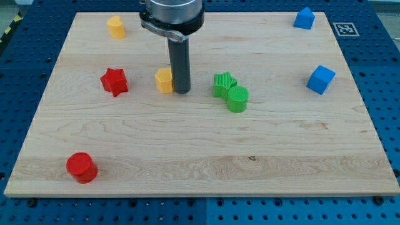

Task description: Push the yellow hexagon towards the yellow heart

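Note:
The yellow hexagon (164, 80) lies on the wooden board (200, 156), a little left of the middle. My tip (182, 91) stands right against its right side. The yellow heart (115, 27) sits near the view's top left, up and to the left of the hexagon and well apart from it. The rod runs up from the tip to the arm's grey flange at the view's top.
A red star (114, 81) lies left of the hexagon. A green star (223, 83) and a green cylinder (237, 99) touch each other right of my tip. A red cylinder (82, 167) is at bottom left. Two blue blocks (304, 18) (320, 79) are at right.

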Controlling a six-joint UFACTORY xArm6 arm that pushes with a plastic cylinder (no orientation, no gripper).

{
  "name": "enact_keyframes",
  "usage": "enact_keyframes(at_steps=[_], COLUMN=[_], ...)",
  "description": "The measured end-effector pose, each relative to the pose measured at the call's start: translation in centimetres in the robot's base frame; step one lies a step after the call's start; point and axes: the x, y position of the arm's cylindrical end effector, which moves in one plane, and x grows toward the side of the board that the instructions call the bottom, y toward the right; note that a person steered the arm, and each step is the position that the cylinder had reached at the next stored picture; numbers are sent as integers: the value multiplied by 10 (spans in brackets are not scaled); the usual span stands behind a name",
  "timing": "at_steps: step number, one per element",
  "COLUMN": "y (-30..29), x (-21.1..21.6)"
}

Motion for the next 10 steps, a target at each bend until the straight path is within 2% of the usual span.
enact_keyframes(at_steps=[2, 5, 7, 10], y=[-1, -2, -11, -13], x=[34, 33, 5, -10])
